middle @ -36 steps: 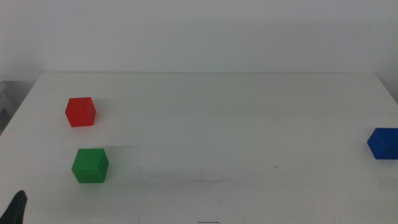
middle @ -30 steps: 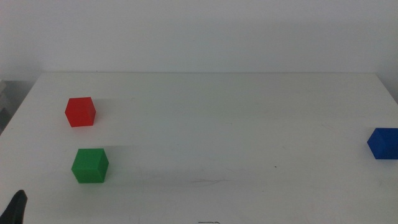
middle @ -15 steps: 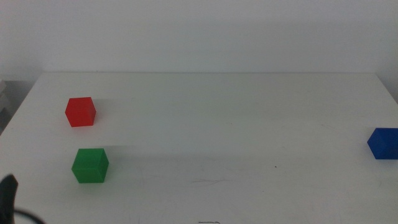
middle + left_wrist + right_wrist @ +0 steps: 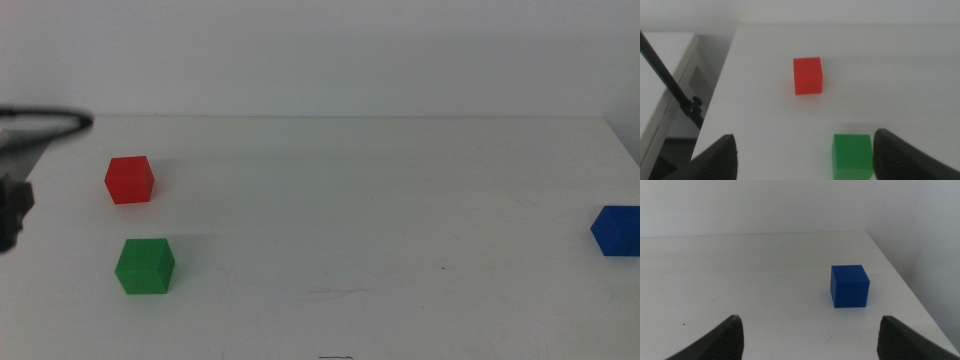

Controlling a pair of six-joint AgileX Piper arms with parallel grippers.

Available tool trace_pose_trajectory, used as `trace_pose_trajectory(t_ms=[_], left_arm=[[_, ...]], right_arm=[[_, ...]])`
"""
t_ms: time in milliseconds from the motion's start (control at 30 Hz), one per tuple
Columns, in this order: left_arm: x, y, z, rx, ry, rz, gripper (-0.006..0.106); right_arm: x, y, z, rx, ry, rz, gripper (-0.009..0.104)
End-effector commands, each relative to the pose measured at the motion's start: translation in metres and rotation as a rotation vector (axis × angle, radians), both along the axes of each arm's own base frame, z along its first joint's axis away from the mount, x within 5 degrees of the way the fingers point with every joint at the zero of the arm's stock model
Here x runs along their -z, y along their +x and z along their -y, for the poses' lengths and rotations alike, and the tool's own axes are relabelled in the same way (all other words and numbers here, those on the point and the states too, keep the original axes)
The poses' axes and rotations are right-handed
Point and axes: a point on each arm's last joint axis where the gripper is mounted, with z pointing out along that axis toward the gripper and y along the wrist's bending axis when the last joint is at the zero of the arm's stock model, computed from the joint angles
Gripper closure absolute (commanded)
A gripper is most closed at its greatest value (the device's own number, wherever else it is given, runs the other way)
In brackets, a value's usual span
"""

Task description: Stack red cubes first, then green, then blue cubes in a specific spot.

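Note:
Three cubes rest apart on the white table. The red cube is at the left, the green cube just in front of it, and the blue cube at the far right edge. A dark part of my left arm shows at the left edge, level with the red and green cubes. In the left wrist view my left gripper is open above the table, with the green cube between its jaws' lines and the red cube beyond. My right gripper is open, short of the blue cube, and out of the middle view.
The table's left edge drops to a white cabinet, crossed by a dark rod. My left arm's cable loops in at the far left of the middle view. The blue cube sits close to the table's right edge.
My left arm has come up from the bottom left corner and now stands higher along the left edge, with its cable in view. The three cubes have not moved.

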Motion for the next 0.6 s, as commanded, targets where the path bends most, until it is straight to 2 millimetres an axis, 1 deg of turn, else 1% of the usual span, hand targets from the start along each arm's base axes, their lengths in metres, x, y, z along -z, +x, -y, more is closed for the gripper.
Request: trace_pose_trajectory(t_ms=[0,200,433,567], left_arm=[[-0.028,0.019,-0.001,0.014,0.013,0.019,0.009],[-0.05,0.062,-0.003,0.047,0.041,-0.078,0.009],[-0.064,0.11,-0.005,0.06,0.012,-0.202,0.009],[-0.065,0.141,-0.007,0.06,0.0,-0.265,0.009]], right_arm=[[-0.014,-0.001,0.0,-0.003,-0.027,0.111,0.02],[-0.014,-0.001,0.0,-0.003,-0.027,0.111,0.02],[-0.014,-0.001,0.0,-0.003,-0.027,0.111,0.02],[-0.014,-0.001,0.0,-0.003,-0.027,0.111,0.02]])
